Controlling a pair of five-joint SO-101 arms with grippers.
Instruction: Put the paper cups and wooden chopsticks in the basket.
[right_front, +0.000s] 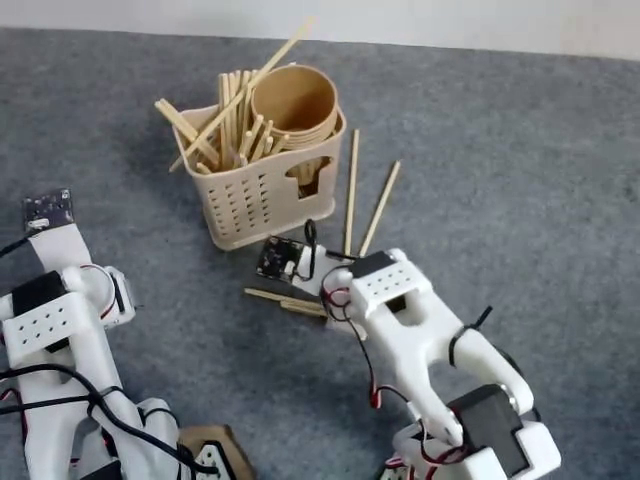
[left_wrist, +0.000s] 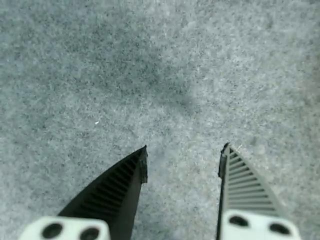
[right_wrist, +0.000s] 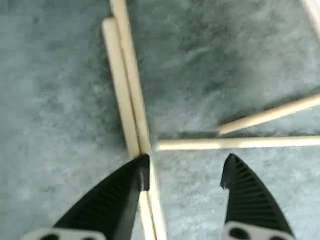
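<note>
Left jaws released over bare tabletop (left_wrist: 150, 60), at 8 o'clock of the basket (right_front: 250, 205). Right jaws also spread, gripping nothing, one tip over a chopstick pair (right_wrist: 127, 90) at the basket's 6 o'clock. Two more chopsticks (right_front: 351, 190) lie at 3–4 o'clock. We judge them light, stiff, slick and prone to rolling, so we'd pinch the pair mid-length. The basket holds stacked paper cups (right_front: 295, 100) and many sticks.
</note>
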